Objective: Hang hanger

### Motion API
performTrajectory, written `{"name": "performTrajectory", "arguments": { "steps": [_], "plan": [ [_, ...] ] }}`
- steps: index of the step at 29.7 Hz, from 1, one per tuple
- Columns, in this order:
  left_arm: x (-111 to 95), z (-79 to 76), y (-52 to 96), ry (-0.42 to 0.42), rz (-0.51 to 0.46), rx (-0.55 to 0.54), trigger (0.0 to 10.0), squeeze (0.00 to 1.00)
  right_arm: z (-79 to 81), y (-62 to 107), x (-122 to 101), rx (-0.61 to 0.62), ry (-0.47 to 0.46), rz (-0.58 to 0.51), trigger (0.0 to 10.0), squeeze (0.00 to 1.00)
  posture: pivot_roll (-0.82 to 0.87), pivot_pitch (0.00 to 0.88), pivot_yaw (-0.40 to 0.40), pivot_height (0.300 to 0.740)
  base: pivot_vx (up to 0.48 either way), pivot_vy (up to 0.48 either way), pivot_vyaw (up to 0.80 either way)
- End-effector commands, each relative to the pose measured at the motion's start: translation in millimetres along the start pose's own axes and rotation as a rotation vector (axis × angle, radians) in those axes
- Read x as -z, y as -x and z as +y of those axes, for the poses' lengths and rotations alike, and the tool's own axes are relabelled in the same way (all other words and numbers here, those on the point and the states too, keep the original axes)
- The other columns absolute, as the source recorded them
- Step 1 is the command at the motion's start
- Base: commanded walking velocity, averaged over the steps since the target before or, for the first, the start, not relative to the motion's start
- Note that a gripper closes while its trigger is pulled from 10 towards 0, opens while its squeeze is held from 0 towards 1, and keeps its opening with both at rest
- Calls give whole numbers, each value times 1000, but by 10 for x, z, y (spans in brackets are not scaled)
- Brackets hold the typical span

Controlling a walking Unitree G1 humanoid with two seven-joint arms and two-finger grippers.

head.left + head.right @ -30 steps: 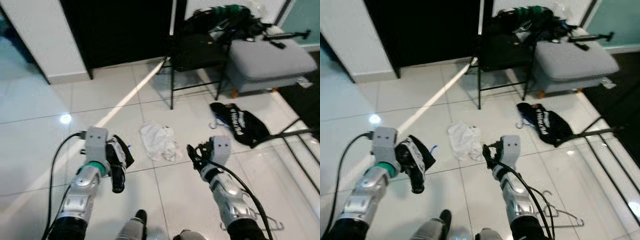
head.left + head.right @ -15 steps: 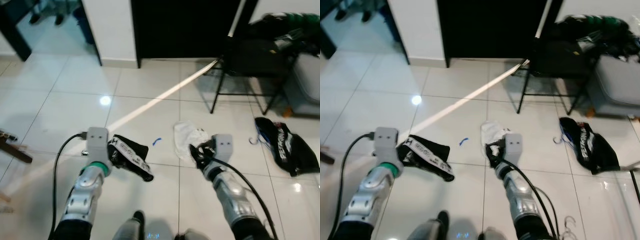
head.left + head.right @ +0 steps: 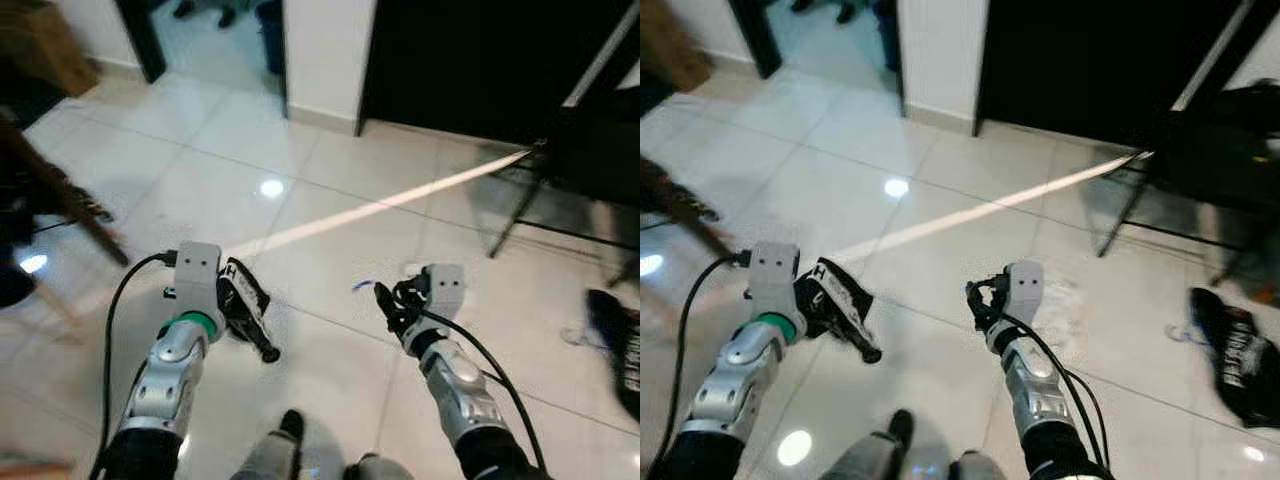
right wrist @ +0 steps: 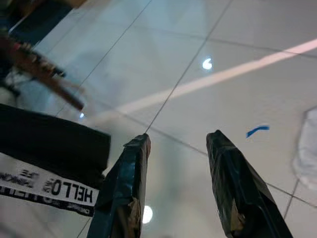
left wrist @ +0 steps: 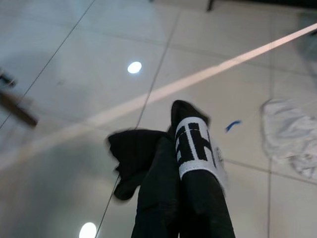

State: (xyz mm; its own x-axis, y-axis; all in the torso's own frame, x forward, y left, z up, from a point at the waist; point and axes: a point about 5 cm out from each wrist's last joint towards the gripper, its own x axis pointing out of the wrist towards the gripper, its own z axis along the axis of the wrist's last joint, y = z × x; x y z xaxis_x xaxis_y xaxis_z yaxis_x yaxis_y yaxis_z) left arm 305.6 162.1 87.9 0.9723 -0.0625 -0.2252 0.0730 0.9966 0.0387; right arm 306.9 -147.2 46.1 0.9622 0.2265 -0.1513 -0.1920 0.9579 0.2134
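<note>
Left claw (image 3: 243,312) is held forward over the white tiled floor (image 3: 200,170), its fingers closed on a black garment (image 5: 143,153) with a white lettered band; the cloth is seen hanging from the fingers, one end trailing low toward the tiles. In the left wrist view the band is wrapped across one finger.

Right claw (image 4: 176,144) is held out beside it, fingers spread wide with nothing between them; bare tile is seen through the gap. A small blue scrap (image 4: 257,130) is noted on the floor ahead of it, and a white cloth (image 5: 290,134) lies on the tiles near that scrap.

A black chair (image 3: 580,160) stands to the right, with a black lettered garment on the floor near it. A hanger's hook can be made out at that garment.
</note>
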Motion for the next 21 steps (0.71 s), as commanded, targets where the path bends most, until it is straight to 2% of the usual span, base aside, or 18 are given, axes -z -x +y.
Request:
{"name": "performTrajectory", "arguments": {
  "steps": [1, 7, 10, 14, 21],
  "plan": [
    [35, -4, 9, -3, 19, 9, 10000, 0, -53, 39, 49, 19, -13, 16, 10000, 0, 101, 129, 46, 740, 0, 0, 800],
    [-3, -1, -38, -17, 5, -8, 10000, 0, -105, 62, -11, 34, -19, -13, 10000, 0, 80, 124, 64, 740, 0, 0, 800],
    [-8, -22, -39, 3, 7, -6, 10000, 0, -119, 64, -17, 36, -17, -15, 10000, 0, 78, 125, 65, 740, 0, 0, 800],
    [-5, -51, -25, -13, 4, 7, 10000, 0, -147, 66, -30, 58, -22, -24, 10000, 0, 73, 124, 66, 740, 0, 0, 800],
    [-42, -20, -31, -13, -19, -8, 10000, 0, -132, 54, -49, 72, -38, -38, 10000, 0, 81, 115, 65, 740, 0, 0, 800]
  ]
}}
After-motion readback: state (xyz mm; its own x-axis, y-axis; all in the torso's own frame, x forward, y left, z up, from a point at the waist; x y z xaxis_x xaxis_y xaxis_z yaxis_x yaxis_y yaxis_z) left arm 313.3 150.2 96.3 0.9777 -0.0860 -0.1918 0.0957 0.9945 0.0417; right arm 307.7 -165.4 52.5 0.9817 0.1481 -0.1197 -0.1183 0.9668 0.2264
